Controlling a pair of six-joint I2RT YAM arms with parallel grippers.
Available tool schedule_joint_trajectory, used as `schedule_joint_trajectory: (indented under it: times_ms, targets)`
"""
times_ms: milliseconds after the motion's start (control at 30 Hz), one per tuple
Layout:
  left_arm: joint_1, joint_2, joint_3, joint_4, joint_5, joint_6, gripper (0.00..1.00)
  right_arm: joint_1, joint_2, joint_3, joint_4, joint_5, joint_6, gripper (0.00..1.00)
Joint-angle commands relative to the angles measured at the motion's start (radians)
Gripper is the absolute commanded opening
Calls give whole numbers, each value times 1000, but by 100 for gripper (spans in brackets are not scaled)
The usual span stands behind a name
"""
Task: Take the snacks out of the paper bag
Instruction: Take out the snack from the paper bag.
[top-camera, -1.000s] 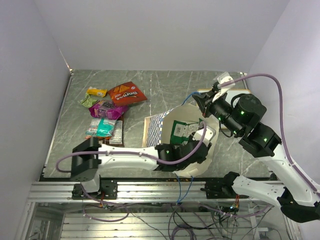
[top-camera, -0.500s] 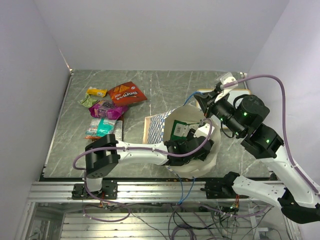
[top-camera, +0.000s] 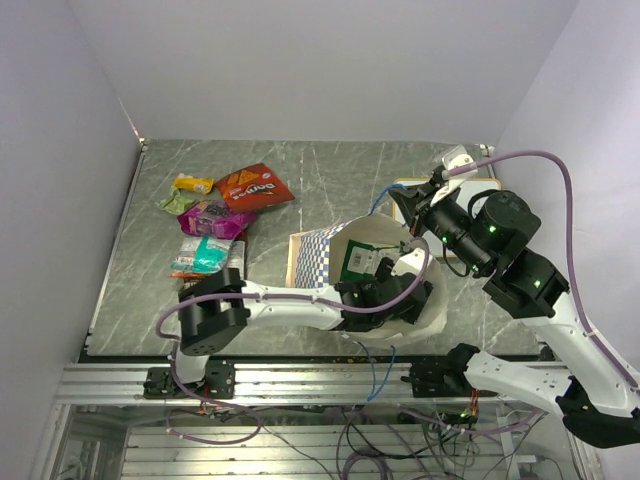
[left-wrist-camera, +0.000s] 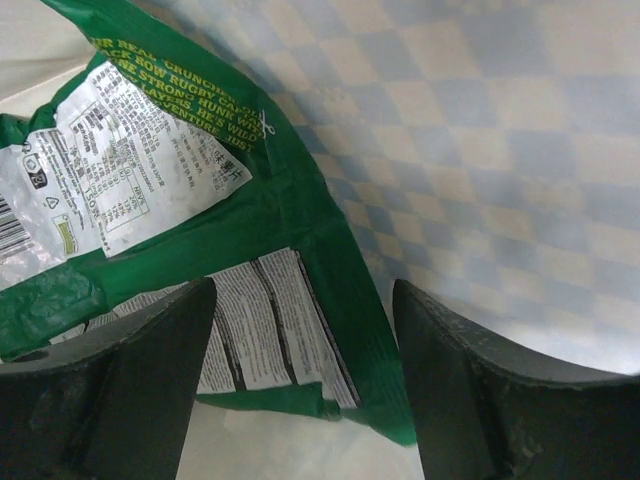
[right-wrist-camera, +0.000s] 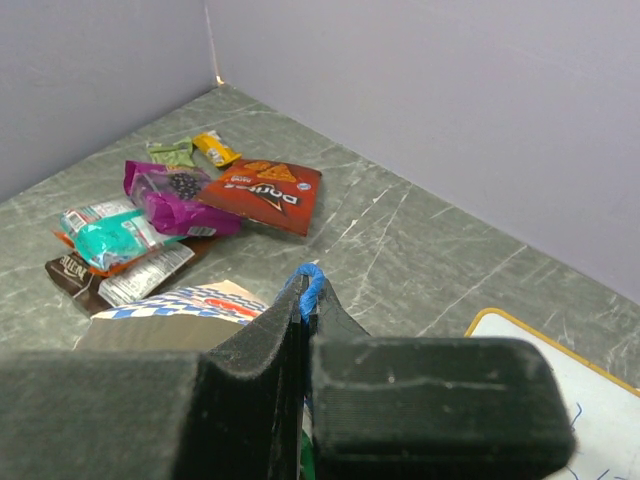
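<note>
A: Starting with green packet (left-wrist-camera: 290, 190). Lying inside paper bag (top-camera: 432, 312), white print panels up, against the checked inner wall.

B: Position against left gripper (top-camera: 388, 292)?

A: Directly ahead in the left wrist view, at 12 o'clock, showing through the gap between both fingers (left-wrist-camera: 110, 400). Jaws spread wide, gripping nothing. Contact with packet: cannot tell.

B: Arm pose?

A: Left arm stretched low from 7 o'clock of the top view toward 3 o'clock, wrist down inside the bag mouth. Right arm up from 5 o'clock, elbow high, bent toward the bag's far rim. Right gripper (right-wrist-camera: 305, 335) pinched tight on blue cord handle (right-wrist-camera: 312, 272), at 1 o'clock of the bag.

B: Anything obscured?

A: Plenty. Left fingertips not separable from above, only a dark mass. Packet's lower left part cut off behind one finger. Bag floor beneath unseen. Whiteboard (right-wrist-camera: 560, 395) mostly covered by the right arm from overhead, only a corner in the right wrist view.

B: Farther out?

A: More snacks on the table (top-camera: 330, 170), at 9 to 10 o'clock of the bag, well apart from it. Red packet (top-camera: 255, 187) farthest back, near yellow packet (top-camera: 193, 184) and small green packet (top-camera: 175, 202). Magenta packet (top-camera: 210, 218) just nearer. Teal packet (top-camera: 205, 253) touching dark brown bar (top-camera: 234, 265).
</note>
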Motion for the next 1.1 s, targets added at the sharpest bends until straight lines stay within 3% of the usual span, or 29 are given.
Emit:
schedule_joint_trajectory:
  times_ms: [0, 133, 233, 333, 400, 733, 1067]
  targets:
    - [22, 90, 76, -139, -54, -32, 78, 2, -12, 28, 0, 11, -13, 0]
    - [33, 72, 102, -188, -45, 5, 57, 2, -15, 29, -3, 15, -17, 0]
    - [33, 27, 123, -217, -27, 36, 29, 2, -18, 25, -3, 17, -20, 0]
    - [31, -34, 132, -238, 18, 69, 14, 2, -17, 24, -5, 18, -24, 0]
    - [28, -89, 124, -229, 70, 96, 9, 2, -16, 20, -8, 20, -29, 0]
    - [28, -351, 137, -288, 288, 122, 7, 2, -27, 15, -42, 62, -58, 0]
    - [36, -537, 293, -389, 313, 203, 7, 2, 3, 52, -97, 74, -6, 0]
